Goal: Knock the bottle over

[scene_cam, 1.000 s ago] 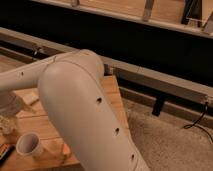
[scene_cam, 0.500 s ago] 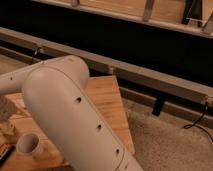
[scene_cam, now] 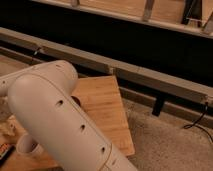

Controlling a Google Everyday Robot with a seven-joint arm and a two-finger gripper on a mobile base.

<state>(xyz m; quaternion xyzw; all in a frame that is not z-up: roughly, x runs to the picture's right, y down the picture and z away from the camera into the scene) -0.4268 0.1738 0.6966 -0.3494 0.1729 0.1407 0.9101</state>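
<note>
Bottle (scene_cam: 7,131) partly shows at left edge; tool hidden behind arm (scene_cam: 60,125), state unclear.

One robot arm (scene_cam: 60,120), its gripper hidden behind it; one wooden table (scene_cam: 107,102); one white cup (scene_cam: 25,146); one long grey rail (scene_cam: 125,68) along the wall

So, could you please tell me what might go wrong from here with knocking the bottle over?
The arm hides much of the wooden table, and the gripper is out of view, hidden by it or past the left edge; the bottle cannot be made out, so aim cannot be checked.
The white cup stands close beside the arm; a sweep may topple it instead.
Anything knocked could roll off the table onto the floor.
</note>
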